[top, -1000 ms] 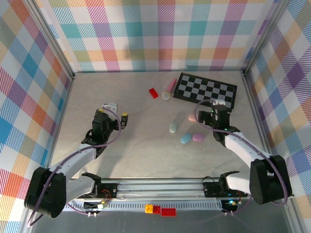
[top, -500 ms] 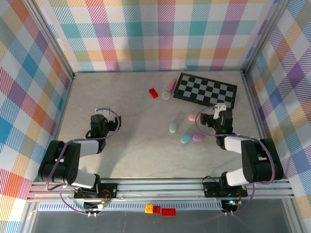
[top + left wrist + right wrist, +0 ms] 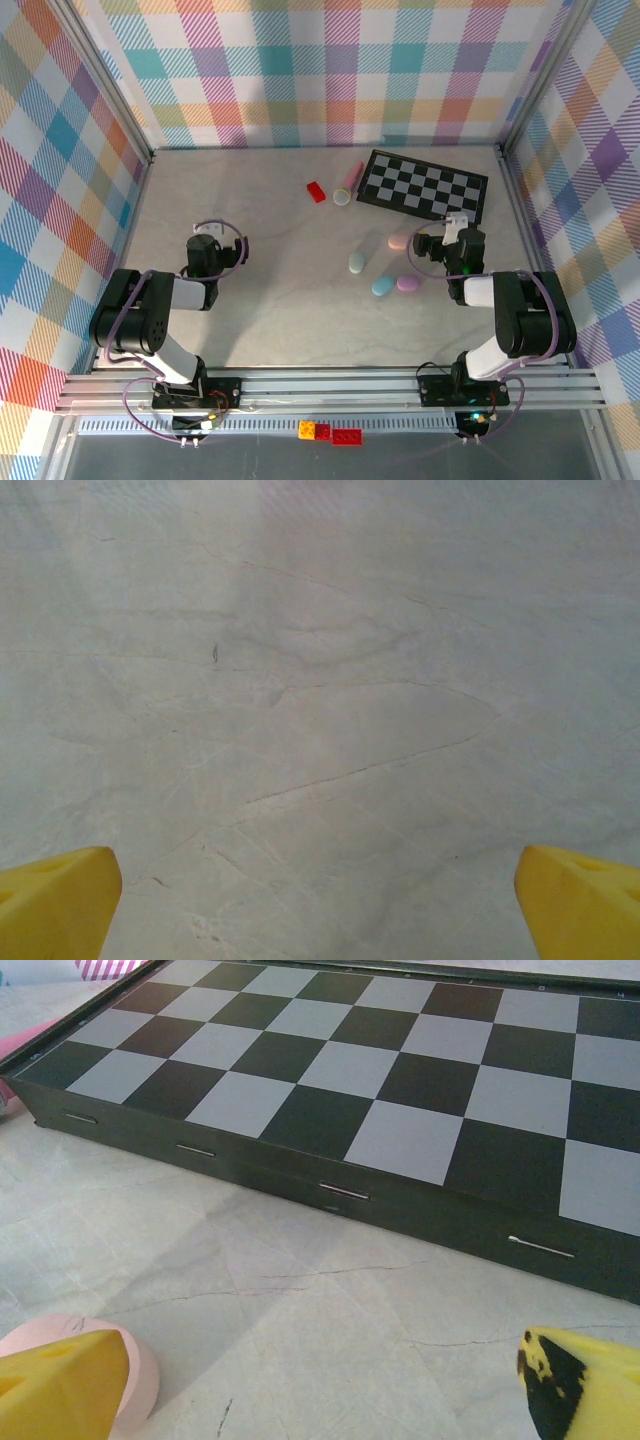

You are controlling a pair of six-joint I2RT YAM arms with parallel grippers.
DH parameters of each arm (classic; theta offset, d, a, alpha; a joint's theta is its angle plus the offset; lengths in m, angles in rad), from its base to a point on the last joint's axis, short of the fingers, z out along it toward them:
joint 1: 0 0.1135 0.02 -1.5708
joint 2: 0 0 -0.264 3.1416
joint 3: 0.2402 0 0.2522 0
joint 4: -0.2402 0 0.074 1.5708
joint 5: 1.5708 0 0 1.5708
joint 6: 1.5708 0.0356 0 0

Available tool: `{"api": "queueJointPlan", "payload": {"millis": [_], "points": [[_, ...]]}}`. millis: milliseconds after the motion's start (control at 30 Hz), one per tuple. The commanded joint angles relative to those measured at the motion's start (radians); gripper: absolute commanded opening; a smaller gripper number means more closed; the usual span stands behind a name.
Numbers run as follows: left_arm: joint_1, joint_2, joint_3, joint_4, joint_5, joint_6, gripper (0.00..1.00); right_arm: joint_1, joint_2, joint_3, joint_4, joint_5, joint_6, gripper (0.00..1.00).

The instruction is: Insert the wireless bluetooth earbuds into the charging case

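- Both arms have dropped lower since a second ago. Your left gripper [image 3: 207,250] and right gripper [image 3: 441,250] now sit low over the table [image 3: 280,310].
- Left gripper: yellow fingertips [image 3: 55,900] spread wide over bare marble, holding nothing.
- Right gripper: also spread and empty, facing the chessboard [image 3: 400,1080], with the pink case [image 3: 145,1375] just beside one fingertip.
- The mint case [image 3: 358,262], blue case [image 3: 383,287] and purple case [image 3: 408,283] lie unmoved, near your right gripper.
- You cannot make out the earbuds from above; they are too small.

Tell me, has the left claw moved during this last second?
Yes. The left gripper has drawn leftward, away from the red brick, toward the left wall.
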Motion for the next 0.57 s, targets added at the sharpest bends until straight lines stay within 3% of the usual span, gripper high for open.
{"api": "queueJointPlan", "payload": {"millis": [0,533], "points": [[0.01,0.002,0.02,0.034,0.013,-0.013,1.0,-0.006,0.005,0.019,0.031,-0.028,0.016,0.99],[0.01,0.002,0.021,0.032,0.015,-0.012,1.0,-0.006,0.002,0.012,0.041,-0.025,0.016,0.99]]}}
